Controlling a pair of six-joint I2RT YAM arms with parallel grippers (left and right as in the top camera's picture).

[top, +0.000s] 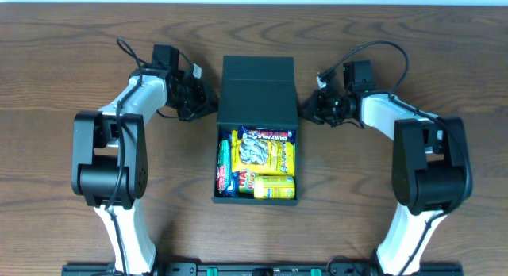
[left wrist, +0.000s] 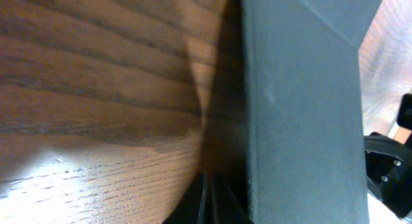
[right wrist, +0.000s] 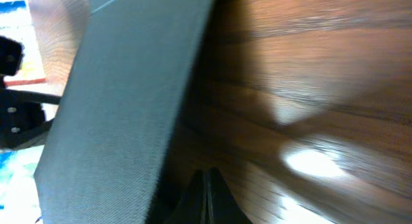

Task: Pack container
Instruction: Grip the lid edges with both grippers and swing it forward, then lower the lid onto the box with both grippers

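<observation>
overhead view: a dark teal-black rectangular container [top: 258, 82] sits in the middle of a brown wooden table [top: 63, 54]. its hinged flap lid is open and lies toward the far side of the table. the near half is full of snack packets: a large yellow packet [top: 270, 155] with a blue top in the middle, a green packet [top: 225, 161] along the left wall, a smaller yellow packet [top: 274, 186] at the near wall, and a red and blue packet [top: 225, 183] in the near left corner. two white and black arms reach in from the near edge, one on each side. the left gripper [top: 208, 101] is just beside the left edge of the open lid. the right gripper [top: 305, 111] is just beside its right edge. from here i cannot tell whether either one touches the lid.

left wrist view: the left gripper [left wrist: 206, 201] shows at the bottom edge, its two dark fingers clenched together with nothing between them. the container's matte open lid fills the right half of the frame, close beside the fingers. the table's wood grain [left wrist: 96, 89] fills the left half.

right wrist view: the right gripper [right wrist: 207, 195] shows at the bottom edge, its fingers also pressed tight together and holding nothing. the container's dark textured lid [right wrist: 122, 108] slants across the left half, near the fingers. blurred wood of the table [right wrist: 309, 69] with a bright glare patch fills the right half.
</observation>
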